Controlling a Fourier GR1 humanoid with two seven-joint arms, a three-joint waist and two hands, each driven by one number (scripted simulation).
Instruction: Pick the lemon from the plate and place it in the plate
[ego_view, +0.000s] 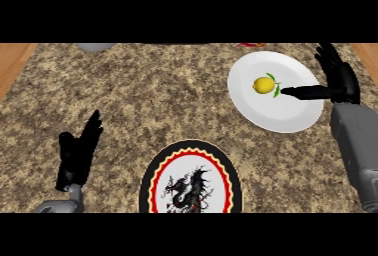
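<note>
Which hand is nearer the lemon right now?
The right hand: its thumb reaches over the white plate almost to the lemon. The left hand rests open, far across the counter at lower left.

No writing to read anywhere here: no letters, no numbers, no brand marks. The one thing that comes close is the decorated plate (190, 177) at the near edge of the counter (133, 100), and that carries a picture, not text: a black dragon-like figure on a white centre, ringed by a red and yellow scalloped band inside a black rim. The white plate (284, 112) farther back is plain, with no print or label on it.
</note>
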